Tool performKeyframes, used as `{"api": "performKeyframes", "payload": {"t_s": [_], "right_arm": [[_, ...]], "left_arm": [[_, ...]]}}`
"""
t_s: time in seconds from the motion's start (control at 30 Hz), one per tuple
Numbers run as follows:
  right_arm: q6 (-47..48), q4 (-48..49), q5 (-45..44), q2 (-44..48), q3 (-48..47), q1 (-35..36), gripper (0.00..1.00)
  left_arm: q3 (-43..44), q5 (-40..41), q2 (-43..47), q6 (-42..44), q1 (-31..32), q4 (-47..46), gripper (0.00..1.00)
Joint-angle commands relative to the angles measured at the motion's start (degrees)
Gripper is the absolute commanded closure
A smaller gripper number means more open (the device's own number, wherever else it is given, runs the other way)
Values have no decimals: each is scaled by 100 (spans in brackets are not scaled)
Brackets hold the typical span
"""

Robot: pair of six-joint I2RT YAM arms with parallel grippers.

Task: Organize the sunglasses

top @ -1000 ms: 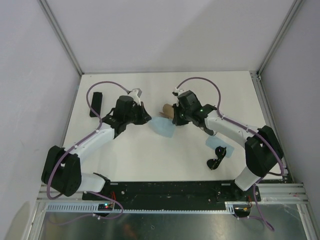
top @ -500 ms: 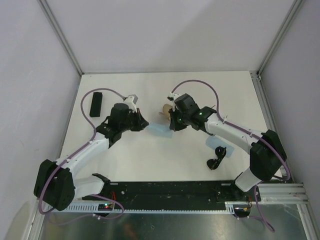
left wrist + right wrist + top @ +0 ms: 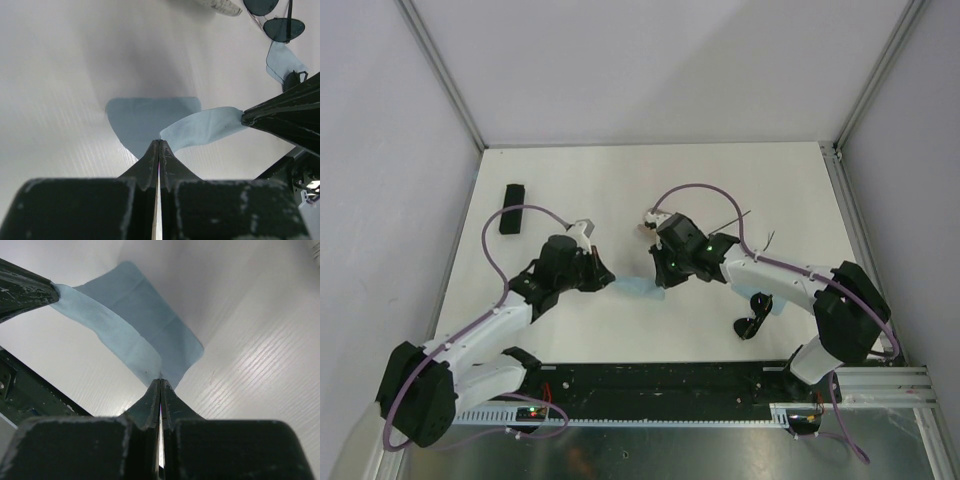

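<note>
A light blue cloth (image 3: 632,287) lies mid-table with one edge lifted and folded over. My left gripper (image 3: 159,142) is shut on one raised corner, and my right gripper (image 3: 160,381) is shut on the other. In the top view the left gripper (image 3: 607,283) and right gripper (image 3: 660,276) face each other across the cloth. The wire-frame sunglasses (image 3: 286,28) lie beyond it. The chunky black sunglasses (image 3: 751,321) rest on a second blue cloth (image 3: 767,304) by the right arm.
A black oblong case (image 3: 512,208) lies at the far left of the table (image 3: 790,190). A beige patterned case (image 3: 219,5) sits behind the right wrist, mostly hidden in the top view. The arm bases and a black rail (image 3: 650,380) line the near edge.
Both grippers have drawn back toward the near edge, still shut on the cloth, pulling its lifted edge over the rest. The right arm now hides most of the beige case.
</note>
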State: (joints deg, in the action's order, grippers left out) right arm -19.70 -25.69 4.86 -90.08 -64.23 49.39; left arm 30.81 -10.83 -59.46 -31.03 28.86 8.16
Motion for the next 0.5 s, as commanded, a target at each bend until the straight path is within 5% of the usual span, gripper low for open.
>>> {"api": "performKeyframes", "payload": {"t_s": [0.0, 0.47], "right_arm": [[-205, 226, -62, 330, 272, 141, 100], [-241, 517, -141, 303, 589, 156, 100]], "left_arm": [[-200, 37, 270, -188, 175, -91, 100], [-298, 436, 111, -114, 291, -104, 100]]}}
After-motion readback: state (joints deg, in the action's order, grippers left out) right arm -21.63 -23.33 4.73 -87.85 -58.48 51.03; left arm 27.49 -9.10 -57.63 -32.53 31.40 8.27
